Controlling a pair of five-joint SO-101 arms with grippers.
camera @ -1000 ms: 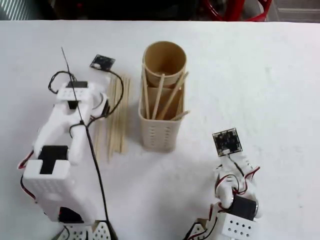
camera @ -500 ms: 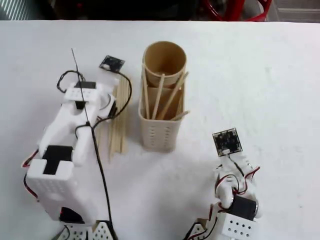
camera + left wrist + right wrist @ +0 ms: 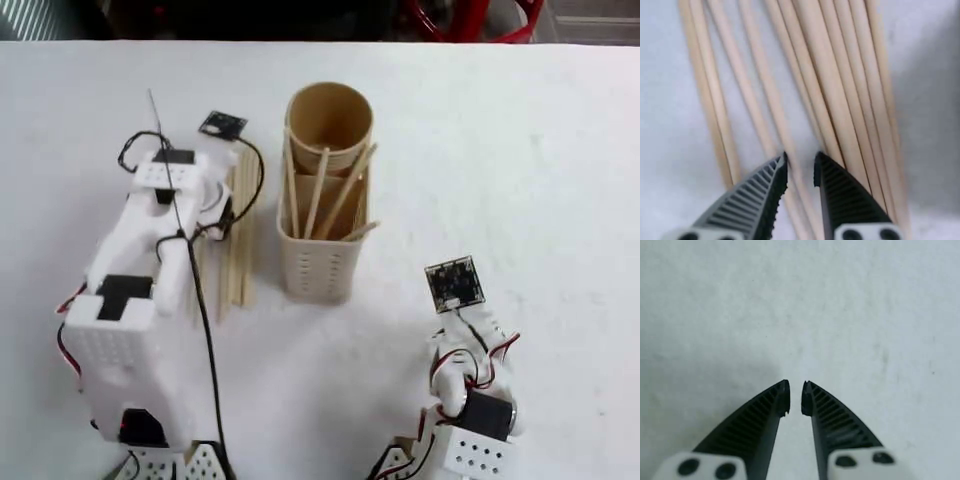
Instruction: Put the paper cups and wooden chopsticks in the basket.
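The left gripper [image 3: 800, 167] has its fingers only a narrow way apart, tips down at the bundle of loose chopsticks [image 3: 830, 85]. One stick appears to run through the gap, though I cannot tell whether the pads touch it. That slim opening suits the job, since a wider one would take in several of the tightly packed sticks at once. The bundle lies flat on the table [image 3: 520, 150], running near to far, just left of the basket [image 3: 320, 265], so the carry over the rim is short. The basket stands in the middle of the table. A paper cup [image 3: 330, 120] sits upright in its far end, and several stowed chopsticks [image 3: 318, 200] lean in the near part. Judging by that, the cups look dealt with and the sticks on the table are what is left. The right gripper [image 3: 795, 400] has its tips almost together on nothing, over bare table at the near right. It is well apart from the basket, probably parked there so as not to crowd the left arm.
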